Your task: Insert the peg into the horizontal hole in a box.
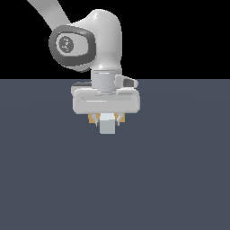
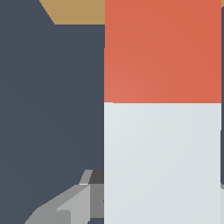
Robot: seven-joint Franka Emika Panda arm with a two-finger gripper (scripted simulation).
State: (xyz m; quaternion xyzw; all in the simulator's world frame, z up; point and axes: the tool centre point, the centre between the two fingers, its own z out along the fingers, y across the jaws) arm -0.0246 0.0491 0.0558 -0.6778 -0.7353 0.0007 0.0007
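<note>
The fingers (image 2: 65,205) grip the peg (image 2: 162,109), whose red-orange end points at the box (image 2: 76,11); insertion into the hidden hole appears to remain.

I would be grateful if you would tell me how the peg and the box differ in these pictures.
Colour: the peg is pale grey-white with a red-orange end, the box plain tan. Visibility: the peg fills much of the wrist view, while only a corner of the box shows beyond it. State: the peg sits at the tool; the box lies apart, partly hidden behind it. Both have flat, straight-edged faces.
</note>
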